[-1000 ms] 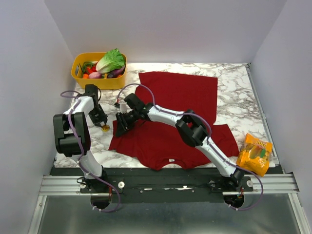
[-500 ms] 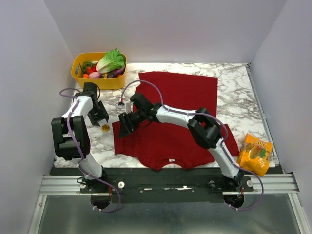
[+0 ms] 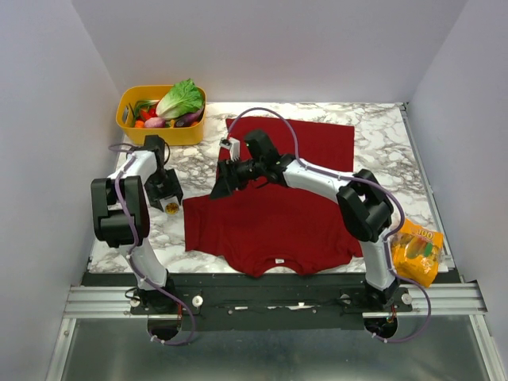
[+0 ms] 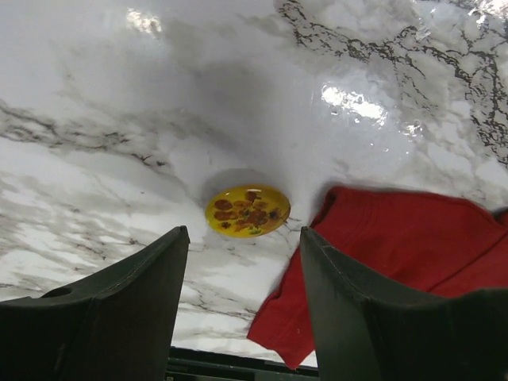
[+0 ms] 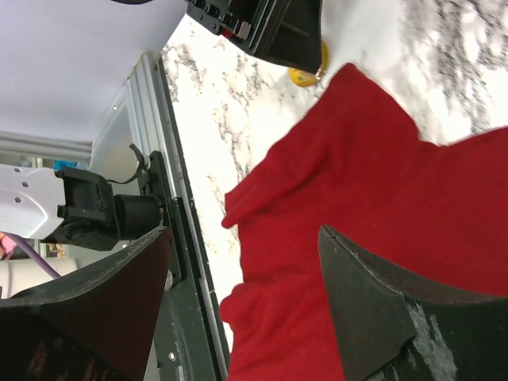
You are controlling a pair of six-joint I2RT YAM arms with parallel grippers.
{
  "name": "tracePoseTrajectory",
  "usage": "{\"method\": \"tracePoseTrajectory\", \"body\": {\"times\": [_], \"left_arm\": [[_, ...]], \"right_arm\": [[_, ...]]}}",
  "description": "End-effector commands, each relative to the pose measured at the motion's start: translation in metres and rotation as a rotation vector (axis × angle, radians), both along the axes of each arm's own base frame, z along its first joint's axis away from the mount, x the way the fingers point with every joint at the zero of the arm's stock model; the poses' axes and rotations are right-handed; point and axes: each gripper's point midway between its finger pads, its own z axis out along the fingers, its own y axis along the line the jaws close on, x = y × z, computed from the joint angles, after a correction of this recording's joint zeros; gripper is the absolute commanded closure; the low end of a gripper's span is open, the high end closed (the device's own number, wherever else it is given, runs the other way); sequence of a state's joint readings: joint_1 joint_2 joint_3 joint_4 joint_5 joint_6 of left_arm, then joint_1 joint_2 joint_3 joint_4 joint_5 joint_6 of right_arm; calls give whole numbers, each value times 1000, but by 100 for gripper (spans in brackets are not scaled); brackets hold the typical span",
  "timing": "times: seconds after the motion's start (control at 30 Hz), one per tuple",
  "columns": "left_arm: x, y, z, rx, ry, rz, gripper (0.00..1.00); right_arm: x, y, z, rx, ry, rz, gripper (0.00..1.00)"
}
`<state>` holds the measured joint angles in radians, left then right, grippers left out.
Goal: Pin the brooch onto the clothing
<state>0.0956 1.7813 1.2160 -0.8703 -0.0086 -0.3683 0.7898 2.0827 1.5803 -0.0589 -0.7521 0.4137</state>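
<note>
Finds the golden brooch (image 4: 248, 211) unpinned on the marble table (image 4: 119, 119) just beside the dark red T-shirt (image 3: 278, 214) sleeve, below the wide, empty left gripper (image 4: 242, 238) (right gripper (image 5: 242, 234) likewise spread, holding nothing), with grasping and pinning both left.

A table (image 3: 381, 151) with a white marble top veined in grey fills the middle of the scene. Three plain walls box it in: a left wall (image 3: 48, 119), a back wall (image 3: 270, 48) and a right wall (image 3: 468, 95), all smooth and pale lilac-grey. Along the table's near edge runs a black strip (image 3: 317, 279), then a ribbed aluminium rail (image 3: 444, 300) and below that a dull grey metal sheet (image 3: 270, 349). Bright glare patches (image 4: 353, 103) sit on the polished stone, with soft shadows elsewhere.
</note>
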Motion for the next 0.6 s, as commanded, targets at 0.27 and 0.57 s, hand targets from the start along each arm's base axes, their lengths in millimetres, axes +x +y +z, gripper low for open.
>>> {"method": "tracePoseTrajectory", "body": {"times": [0.27, 0.57], "left_arm": [[-3, -2, -18, 16, 104, -51, 34], [-7, -2, -42, 9, 174, -61, 43]], "right_arm": [[7, -12, 9, 14, -26, -25, 18], [13, -17, 5, 10, -17, -39, 17]]}}
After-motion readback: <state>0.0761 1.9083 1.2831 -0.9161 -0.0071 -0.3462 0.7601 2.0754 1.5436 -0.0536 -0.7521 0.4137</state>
